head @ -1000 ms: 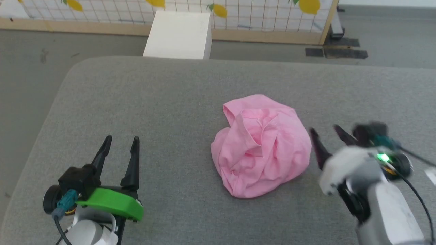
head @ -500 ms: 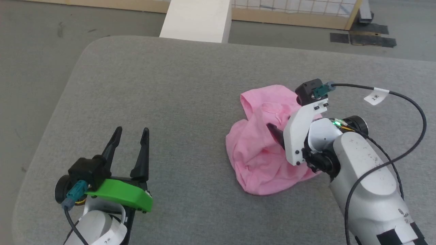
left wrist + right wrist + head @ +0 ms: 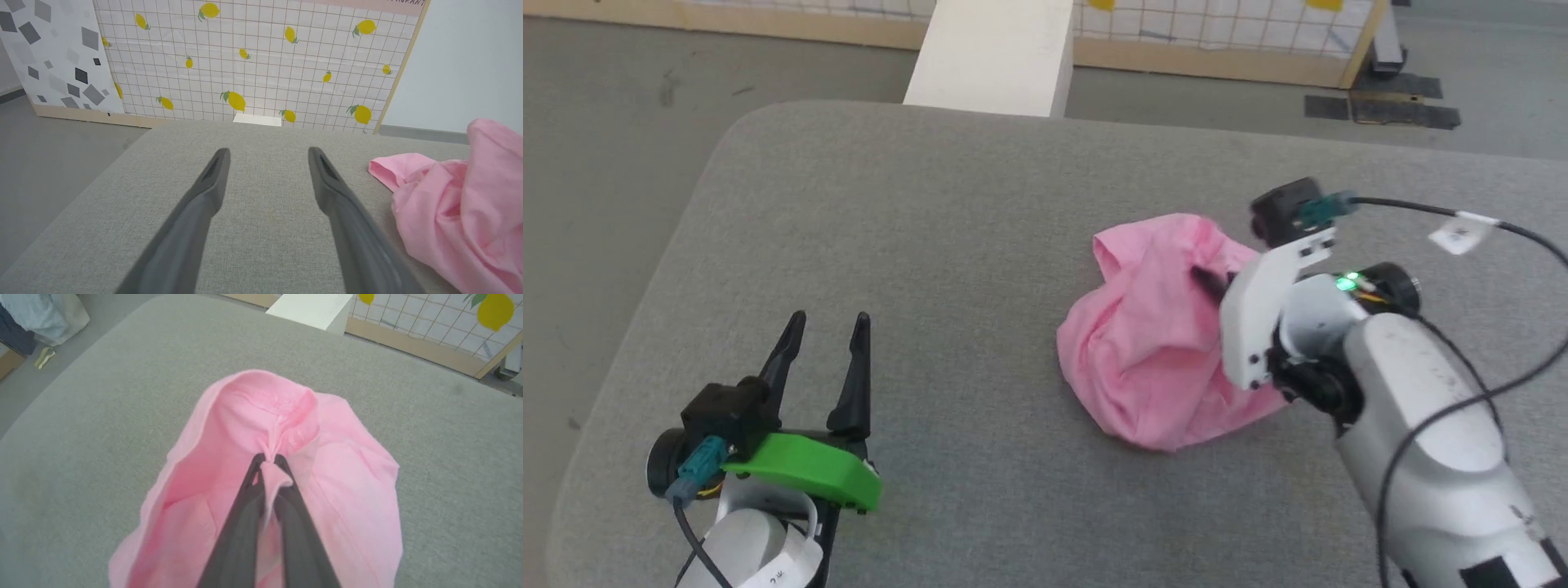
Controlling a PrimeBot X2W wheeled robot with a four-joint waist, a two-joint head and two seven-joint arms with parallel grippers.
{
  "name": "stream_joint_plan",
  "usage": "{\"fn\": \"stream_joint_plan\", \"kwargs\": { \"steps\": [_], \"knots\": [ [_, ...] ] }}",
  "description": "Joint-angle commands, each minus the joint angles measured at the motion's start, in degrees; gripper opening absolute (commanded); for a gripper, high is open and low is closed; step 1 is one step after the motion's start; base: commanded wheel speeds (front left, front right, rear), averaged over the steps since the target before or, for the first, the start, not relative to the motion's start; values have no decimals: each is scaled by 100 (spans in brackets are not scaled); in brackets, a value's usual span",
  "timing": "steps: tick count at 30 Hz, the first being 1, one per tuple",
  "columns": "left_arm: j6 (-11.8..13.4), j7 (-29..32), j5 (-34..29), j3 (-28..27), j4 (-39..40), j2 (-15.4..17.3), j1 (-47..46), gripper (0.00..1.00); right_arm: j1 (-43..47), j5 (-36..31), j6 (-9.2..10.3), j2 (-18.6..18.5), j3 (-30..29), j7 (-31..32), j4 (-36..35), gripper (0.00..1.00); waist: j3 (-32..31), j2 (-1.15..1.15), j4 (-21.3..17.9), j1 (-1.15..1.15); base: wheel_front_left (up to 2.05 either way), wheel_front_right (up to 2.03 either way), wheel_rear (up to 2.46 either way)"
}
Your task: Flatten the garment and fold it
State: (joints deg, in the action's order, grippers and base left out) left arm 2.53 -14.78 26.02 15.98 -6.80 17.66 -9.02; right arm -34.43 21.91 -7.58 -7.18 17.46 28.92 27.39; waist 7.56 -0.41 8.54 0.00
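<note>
The garment (image 3: 1152,343) is a crumpled light pink heap right of centre on the grey cushion (image 3: 947,220). My right gripper (image 3: 1207,279) reaches into its top from the right and is shut on a pinch of the pink fabric. In the right wrist view the two dark fingers (image 3: 245,506) squeeze a fold of the garment (image 3: 229,416), with the cloth tented up around them. My left gripper (image 3: 823,327) stands open over bare cushion at the lower left, well apart from the cloth. The left wrist view has the garment (image 3: 461,204) at its right edge, beyond the open left gripper (image 3: 267,157).
A white box (image 3: 992,53) stands on the floor past the cushion's far edge. Behind it is a lemon-print grid panel (image 3: 253,61). The cushion's left edge (image 3: 645,278) drops to grey floor. Bare cushion lies between the two grippers.
My right gripper came in from the right onto the heap and shut on a fold, lifting the cloth a little. The head camera shifted. The left gripper stayed open.
</note>
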Motion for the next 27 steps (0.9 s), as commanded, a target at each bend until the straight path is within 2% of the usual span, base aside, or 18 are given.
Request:
{"fn": "stream_joint_plan", "kwargs": {
  "steps": [1, 4, 9, 15, 18, 20, 21, 27],
  "knots": [
    [-7, -21, -79, -22, -1, 5, 67, 100, 176, -8, 9, -105, -118, -115, -152, 0, -95, 41, -125, 0, 0, 0, 0],
    [6, -21, -87, -38, 12, 20, 120, 100, 455, -86, 9, -243, -531, -227, -494, 0, -144, 41, -233, 0, 0, 0, 0],
    [34, -21, -78, -35, 35, 23, 200, 100, 1266, -284, 9, -378, -1748, -83, -868, 0, -197, 41, -384, 0, 0, 0, 0],
    [49, -7, -47, -5, 21, 24, 269, 100, 2314, -592, 9, -224, -3273, 160, -950, 0, -198, 41, -485, 0, 0, 0, 0],
    [61, 1, -37, 6, 25, 27, 283, 100, 2654, -755, 9, -92, -3819, 137, -871, 0, -180, 41, -506, 0, 0, 0, 0],
    [69, 3, -32, 9, 32, 35, 285, 100, 2802, -884, 9, 7, -4119, 33, -820, 49, -164, 41, -512, 0, 0, 0, 0],
    [76, 12, -31, 12, 32, 41, 289, 100, 2862, -947, 9, 64, -4230, -37, -808, 100, -158, 41, -512, 0, 0, 0, 0],
    [116, 26, -16, 11, 50, 72, 321, 100, 2888, -1101, 9, 324, -4699, -902, -1144, 100, -154, 41, -517, 0, 0, 0, 0]
  ]
}}
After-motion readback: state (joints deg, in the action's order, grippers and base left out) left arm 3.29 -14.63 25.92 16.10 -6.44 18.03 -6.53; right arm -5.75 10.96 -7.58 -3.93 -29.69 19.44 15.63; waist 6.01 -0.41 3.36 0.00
